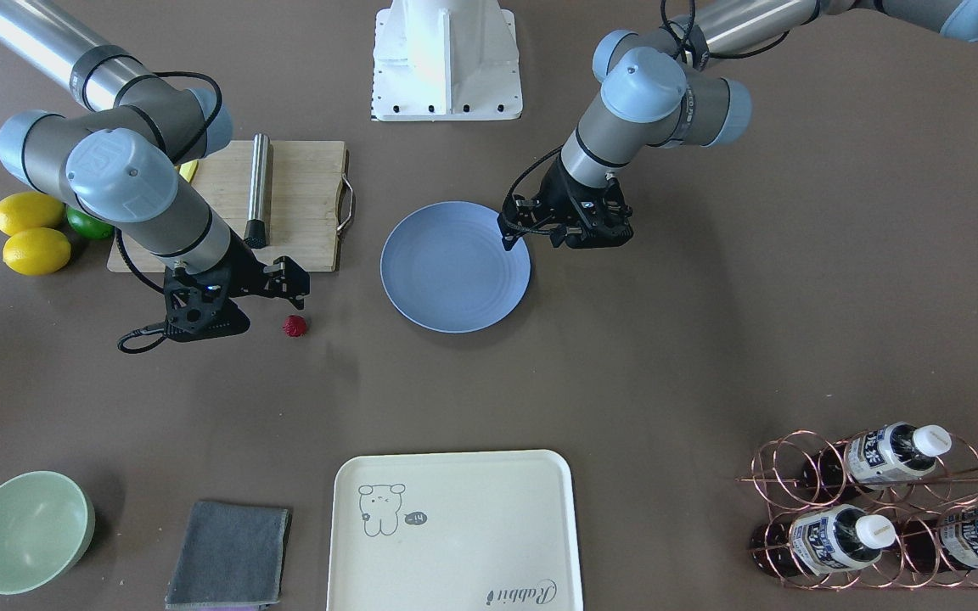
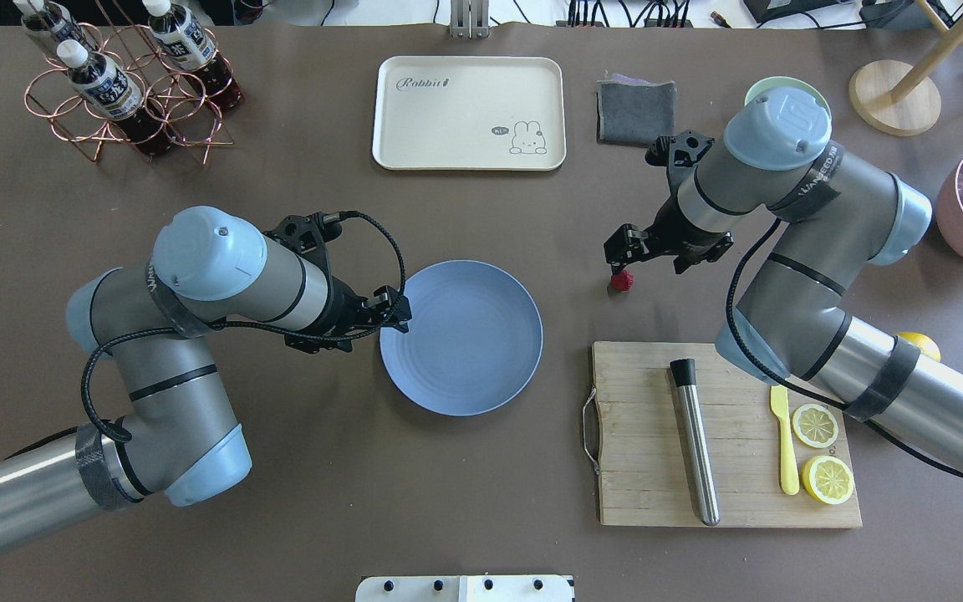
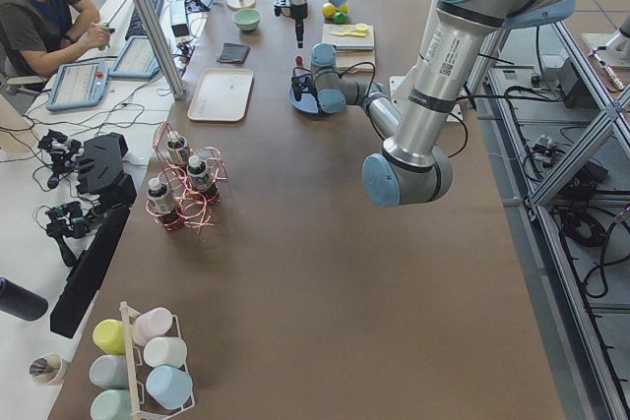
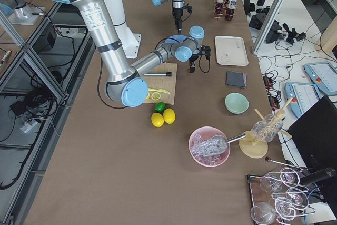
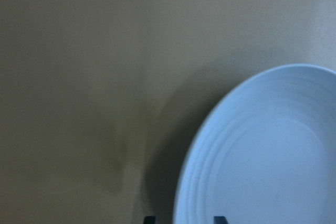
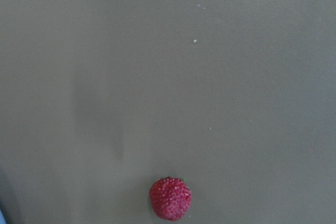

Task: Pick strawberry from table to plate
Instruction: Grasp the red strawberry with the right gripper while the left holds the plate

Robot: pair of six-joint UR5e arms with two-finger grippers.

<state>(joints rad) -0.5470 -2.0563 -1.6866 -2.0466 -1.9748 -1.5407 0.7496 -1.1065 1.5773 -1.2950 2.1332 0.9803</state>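
Note:
The strawberry (image 1: 295,326), small, dark red and bumpy, lies on the brown table (image 1: 676,356) on the right arm's side of the plate; it also shows at the bottom of the right wrist view as the strawberry (image 6: 170,198). My right gripper (image 2: 618,264) hovers just above and beside it, open, holding nothing. The light blue plate (image 2: 461,337) sits mid-table with nothing on it. My left gripper (image 2: 400,311) hangs open over the plate's near rim; its two fingertips (image 5: 219,219) flank the plate edge (image 5: 199,182).
A wooden cutting board (image 2: 640,435) carries a metal rod (image 2: 693,439), a yellow knife and lemon slices. Whole lemons (image 1: 30,229) and a lime lie beside it. A cream tray (image 1: 455,530), grey cloth (image 1: 230,552), green bowl (image 1: 26,530) and bottle rack (image 1: 879,509) line the far side.

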